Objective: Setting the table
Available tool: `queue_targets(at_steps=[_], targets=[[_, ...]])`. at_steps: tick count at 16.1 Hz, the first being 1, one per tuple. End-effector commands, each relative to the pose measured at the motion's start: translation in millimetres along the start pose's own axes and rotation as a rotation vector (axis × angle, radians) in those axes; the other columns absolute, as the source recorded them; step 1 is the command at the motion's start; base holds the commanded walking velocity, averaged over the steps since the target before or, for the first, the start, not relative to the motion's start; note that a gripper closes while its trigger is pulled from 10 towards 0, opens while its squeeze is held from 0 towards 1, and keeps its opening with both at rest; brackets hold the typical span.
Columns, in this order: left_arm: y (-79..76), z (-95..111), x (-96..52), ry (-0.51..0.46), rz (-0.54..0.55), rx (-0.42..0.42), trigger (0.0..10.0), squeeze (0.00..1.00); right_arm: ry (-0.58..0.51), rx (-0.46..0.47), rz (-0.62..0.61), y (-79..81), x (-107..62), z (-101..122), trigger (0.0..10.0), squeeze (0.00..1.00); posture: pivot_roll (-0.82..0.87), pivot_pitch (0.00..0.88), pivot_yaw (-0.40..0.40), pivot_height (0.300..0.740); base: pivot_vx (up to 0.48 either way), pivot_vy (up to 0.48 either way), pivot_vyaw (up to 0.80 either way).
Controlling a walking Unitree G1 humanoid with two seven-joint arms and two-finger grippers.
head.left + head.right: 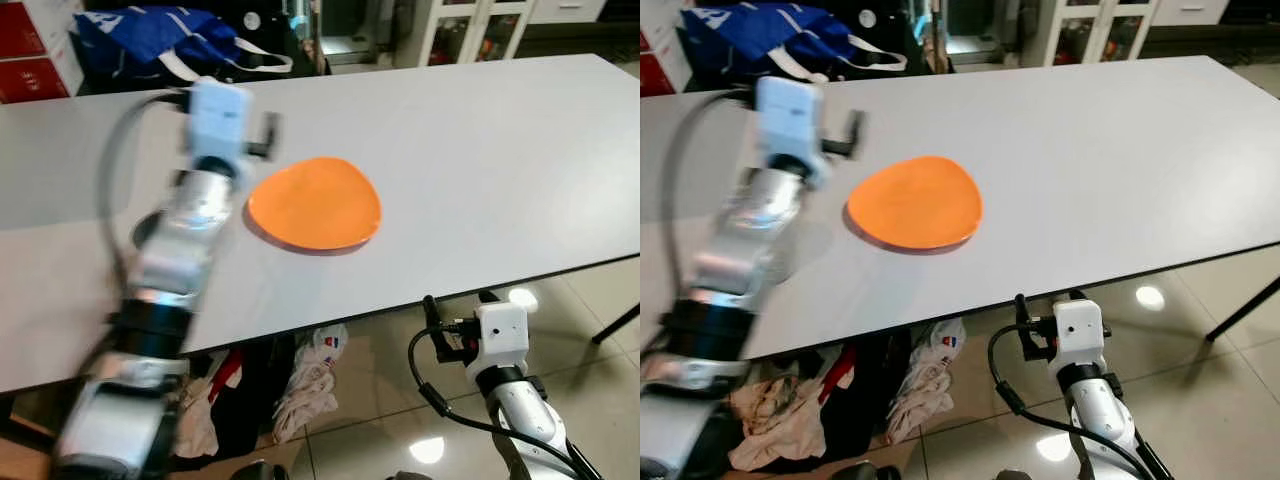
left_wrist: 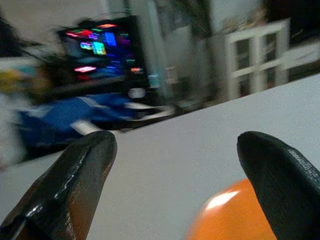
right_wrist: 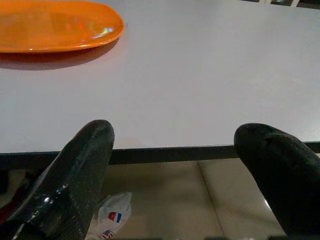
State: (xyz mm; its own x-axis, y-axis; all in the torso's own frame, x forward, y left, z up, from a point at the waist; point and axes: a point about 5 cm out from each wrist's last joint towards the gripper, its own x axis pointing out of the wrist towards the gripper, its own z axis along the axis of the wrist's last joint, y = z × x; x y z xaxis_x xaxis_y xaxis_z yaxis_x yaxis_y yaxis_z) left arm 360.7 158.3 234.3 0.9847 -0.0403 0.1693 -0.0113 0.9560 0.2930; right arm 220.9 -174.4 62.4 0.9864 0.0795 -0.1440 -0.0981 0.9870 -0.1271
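Observation:
An orange plate [image 1: 315,203] lies flat on the pale grey table [image 1: 480,150], near its middle. My left arm [image 1: 190,230] reaches over the table just left of the plate and is blurred. In the left wrist view my left gripper [image 2: 175,155] is open with nothing between its fingers [image 2: 75,185], and the plate's rim [image 2: 235,210] lies just ahead of it. My right gripper [image 3: 175,165] is open and holds nothing. It is just in front of the table's front edge [image 3: 165,154], right of the plate, with its wrist [image 1: 498,340] over the floor.
A blue bag [image 1: 160,35] and red boxes [image 1: 30,50] sit behind the table's far left. White cabinets [image 1: 480,25] stand at the back. A heap of clothes [image 1: 300,385] lies on the tiled floor under the table. A dark table leg [image 1: 615,325] slants at the right.

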Motion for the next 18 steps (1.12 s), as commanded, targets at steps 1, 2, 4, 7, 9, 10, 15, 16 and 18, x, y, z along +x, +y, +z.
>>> queue_targets(at_steps=[1,2,4,7,9,10,15,16,18], targets=[[8.7,-3.1,-2.3,-0.002,0.050,0.051,10.0,0.00,0.002,-0.007,0.007,1.3,0.1,1.3,10.0,0.00,-0.10,0.000,0.011,0.740,0.000,0.000,0.00],[22.0,-10.8,-5.2,0.021,0.098,0.107,10.0,0.00,0.002,-0.007,0.013,1.9,0.9,1.4,10.0,0.00,-0.09,0.000,0.009,0.740,0.000,0.000,0.00],[38.2,-16.1,-8.7,0.035,0.163,0.143,10.0,0.00,0.003,-0.006,0.018,2.7,1.6,0.7,10.0,0.00,-0.09,0.000,0.009,0.740,0.000,0.000,0.00],[74.7,-18.7,-14.9,0.049,0.319,0.227,10.0,0.00,0.010,-0.003,0.027,3.9,3.1,-1.9,10.0,0.00,-0.07,0.000,-0.001,0.740,0.000,0.000,0.00],[93.3,-25.6,-21.1,0.065,0.364,0.199,10.0,0.00,0.015,-0.004,0.030,2.5,3.2,-4.1,10.0,0.00,-0.06,0.000,-0.004,0.740,0.000,0.000,0.00],[92.4,-30.7,-25.2,0.063,0.335,0.127,10.0,0.00,0.000,-0.005,0.018,0.7,3.1,-3.9,10.0,0.00,-0.06,0.000,-0.005,0.740,0.000,0.000,0.00],[99.3,-70.4,-56.0,0.149,0.369,0.053,10.0,0.00,-0.046,0.002,-0.001,-4.9,4.4,-1.5,10.0,0.00,-0.06,0.003,-0.006,0.740,0.000,0.000,0.00],[107.2,-75.5,-59.9,0.176,0.423,0.077,10.0,0.00,-0.043,0.001,0.002,-5.4,4.9,-2.0,10.0,0.00,-0.05,0.004,-0.008,0.740,0.000,0.000,0.00],[111.3,-77.6,-62.4,0.189,0.460,0.096,10.0,0.00,-0.042,0.001,0.002,-5.9,5.4,-2.7,10.0,0.00,-0.05,0.003,-0.009,0.740,0.000,0.000,0.00]])
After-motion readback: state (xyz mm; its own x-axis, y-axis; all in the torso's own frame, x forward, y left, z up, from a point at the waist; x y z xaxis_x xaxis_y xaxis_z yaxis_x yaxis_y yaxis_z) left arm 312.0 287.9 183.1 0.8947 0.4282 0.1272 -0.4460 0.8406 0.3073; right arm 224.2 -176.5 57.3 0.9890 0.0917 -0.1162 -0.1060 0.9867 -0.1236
